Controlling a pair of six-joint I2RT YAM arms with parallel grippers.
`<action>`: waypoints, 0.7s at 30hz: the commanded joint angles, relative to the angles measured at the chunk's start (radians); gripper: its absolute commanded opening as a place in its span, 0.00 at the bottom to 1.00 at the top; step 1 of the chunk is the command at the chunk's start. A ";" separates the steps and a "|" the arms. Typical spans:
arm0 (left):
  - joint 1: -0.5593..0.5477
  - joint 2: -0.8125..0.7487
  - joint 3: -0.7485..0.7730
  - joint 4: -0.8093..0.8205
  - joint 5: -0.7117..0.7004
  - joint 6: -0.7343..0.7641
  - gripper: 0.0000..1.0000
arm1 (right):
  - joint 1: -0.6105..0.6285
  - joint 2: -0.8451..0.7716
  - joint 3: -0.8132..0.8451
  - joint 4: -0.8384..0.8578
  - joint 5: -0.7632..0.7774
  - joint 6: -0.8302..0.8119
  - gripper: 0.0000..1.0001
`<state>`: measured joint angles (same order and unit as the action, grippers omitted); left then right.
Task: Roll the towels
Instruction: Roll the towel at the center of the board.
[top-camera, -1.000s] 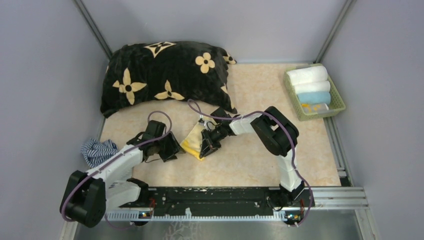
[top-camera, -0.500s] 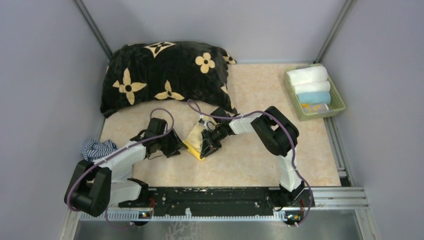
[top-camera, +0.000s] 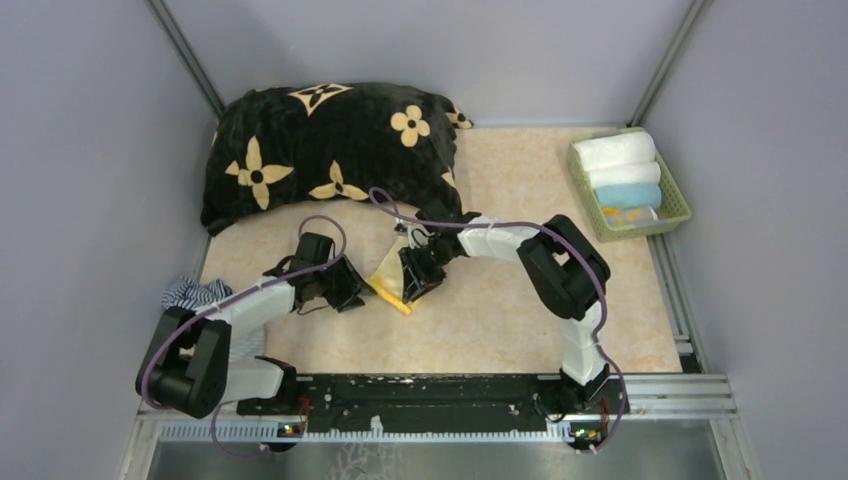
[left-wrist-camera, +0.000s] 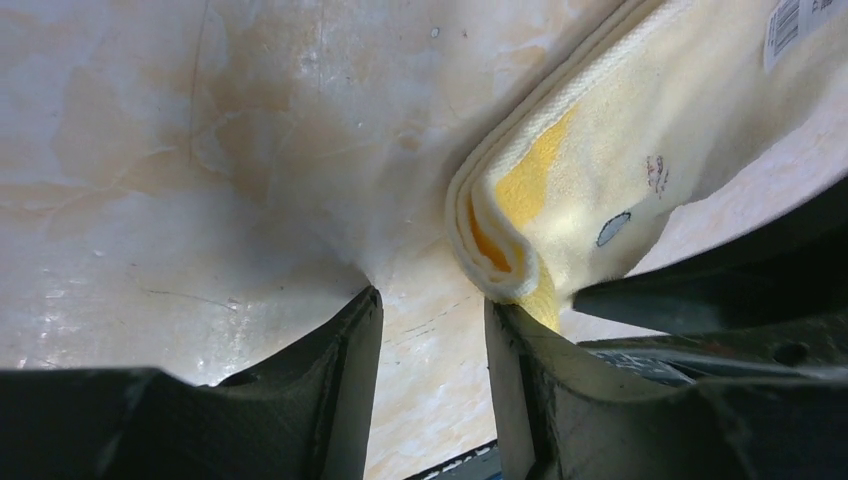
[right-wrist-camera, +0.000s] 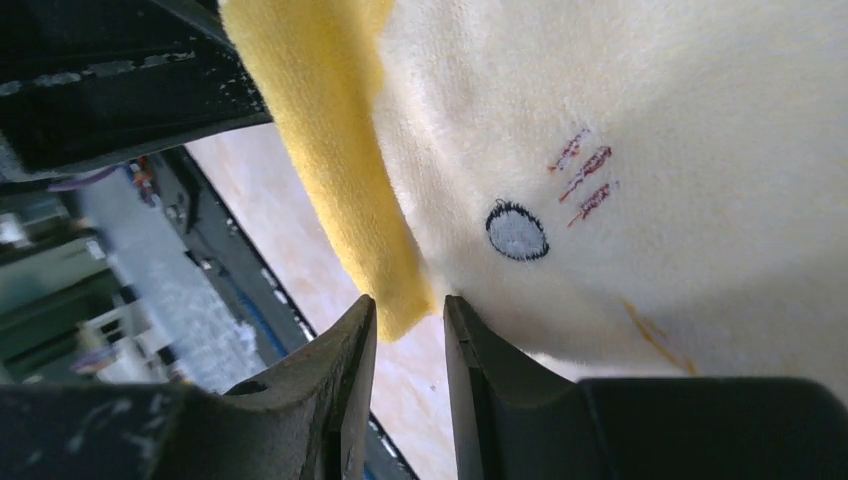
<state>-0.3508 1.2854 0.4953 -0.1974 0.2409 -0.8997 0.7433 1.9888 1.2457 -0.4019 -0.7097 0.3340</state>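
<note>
- The yellow towel (top-camera: 387, 278) is lying folded on the counter (top-camera: 500, 320) between the hands, partly hiding under the right hand (right-wrist-camera: 407, 302).
- The left hand (left-wrist-camera: 432, 300) is standing apart, empty, just beside the towel's folded edge.
- The right hand's fingers (right-wrist-camera: 340, 400) are sitting slightly apart at the yellow hem; whether they are pinching it, I cannot tell.
- Both wrist views are cutting the towel off.

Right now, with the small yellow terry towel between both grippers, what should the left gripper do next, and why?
Probably nudge the left gripper sideways onto the yellow terry towel's folded edge, then close. Its jaws stand apart over bare table, the fold just beside one finger, and the right gripper looks loose on its edge.
</note>
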 joint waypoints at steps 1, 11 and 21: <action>0.006 0.035 -0.020 -0.022 -0.038 -0.017 0.49 | 0.059 -0.144 0.091 -0.112 0.250 -0.131 0.32; 0.008 0.052 -0.007 -0.006 -0.023 -0.027 0.49 | 0.197 -0.215 0.023 -0.033 0.477 -0.243 0.44; 0.013 0.062 -0.007 -0.004 -0.016 -0.024 0.49 | 0.310 -0.157 -0.023 0.075 0.602 -0.297 0.44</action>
<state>-0.3439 1.3148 0.4965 -0.1650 0.2657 -0.9424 1.0176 1.8149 1.2354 -0.4198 -0.1898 0.0753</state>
